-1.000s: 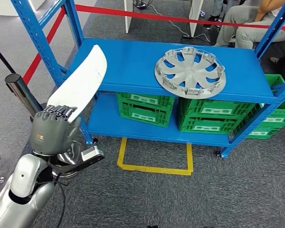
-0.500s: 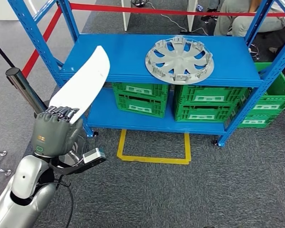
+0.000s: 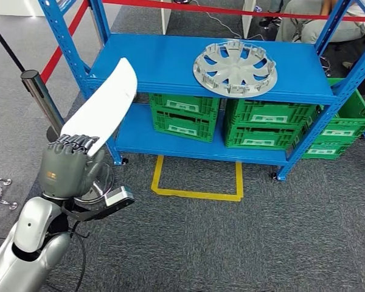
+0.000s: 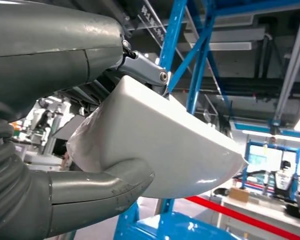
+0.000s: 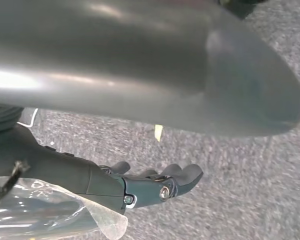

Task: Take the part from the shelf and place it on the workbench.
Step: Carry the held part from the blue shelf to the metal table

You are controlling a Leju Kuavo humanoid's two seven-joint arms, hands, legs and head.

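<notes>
One long white curved plastic panel [image 3: 103, 106] is held in the robot's left hand [image 3: 66, 167] at the lower left of the head view, the fingers wrapped over its lower end and the panel slanting up toward the middle of the frame, where its rounded tip overlaps the front edge of the blue metal shelf rack [image 3: 171, 61]. In the left wrist view the same panel [image 4: 160, 145] sits clamped between the thick grey thumb beneath it and the darker fingers [image 4: 141, 65] above it.

At upper centre of the head view a silver spoked wheel cover [image 3: 235, 67] lies flat on the rack's top board. Green plastic crates [image 3: 185, 114] stand side by side on the lower board beneath it. A yellow taped outline [image 3: 196, 185] marks the grey carpet just in front of the rack, and a red barrier tape [image 3: 226, 10] runs across the top of the frame.

The right hand [image 5: 156, 185] hangs over grey carpet in the right wrist view, fingers stretched out fairly straight and holding nothing.
</notes>
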